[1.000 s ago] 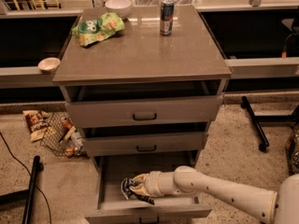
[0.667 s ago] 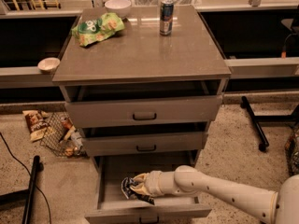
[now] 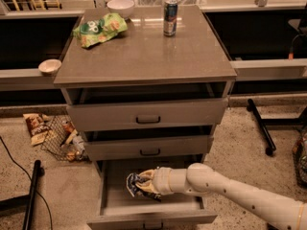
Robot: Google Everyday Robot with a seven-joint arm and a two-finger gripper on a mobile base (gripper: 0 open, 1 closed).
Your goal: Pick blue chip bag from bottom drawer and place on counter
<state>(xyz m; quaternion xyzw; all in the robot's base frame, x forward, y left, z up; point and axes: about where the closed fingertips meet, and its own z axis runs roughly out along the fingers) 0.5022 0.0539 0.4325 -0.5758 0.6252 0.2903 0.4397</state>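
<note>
The bottom drawer (image 3: 120, 202) of the grey cabinet is pulled open at the lower middle. The blue chip bag (image 3: 136, 186), dark blue and crumpled with white print, is held in my gripper inside it towards the middle. My gripper (image 3: 146, 182) reaches into the drawer from the right on a white arm and is shut on the bag, holding it. The counter (image 3: 144, 51) is the glossy grey-brown cabinet top above the two other drawers.
On the counter lie a light green bag (image 3: 98, 28), a white bowl (image 3: 120, 6) and a can (image 3: 170, 17). A small bowl (image 3: 50, 66) sits on the left ledge. A brown snack bag (image 3: 36, 127) and wire basket (image 3: 64, 139) lie on the floor left. Black stand legs (image 3: 261, 126) are right.
</note>
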